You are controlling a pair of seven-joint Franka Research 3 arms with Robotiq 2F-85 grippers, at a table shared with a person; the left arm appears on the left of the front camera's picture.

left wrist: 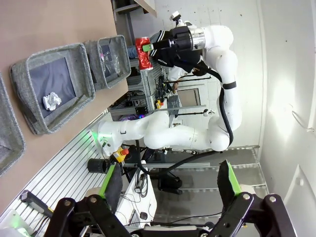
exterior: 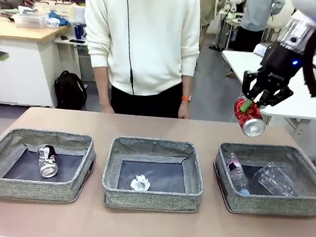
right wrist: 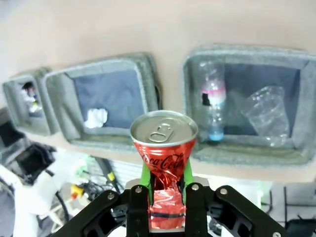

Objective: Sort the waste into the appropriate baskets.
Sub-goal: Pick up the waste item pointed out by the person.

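front faces person, wrists share baskets [exterior: 153, 175]

You had even, soft indoor light in the front view; the table [exterior: 150, 226] was evenly lit, with only faint shadows under the basket walls. The far background there was slightly soft. In the left wrist view you got strong glare on the white wall at the right edge, washing detail out, and wide-angle bending of straight lines toward the borders. In the right wrist view the red drink can [right wrist: 164, 148] was sharp, its silver top catching a dull sheen; the baskets behind it were hazy and pale, and the corners blurred.
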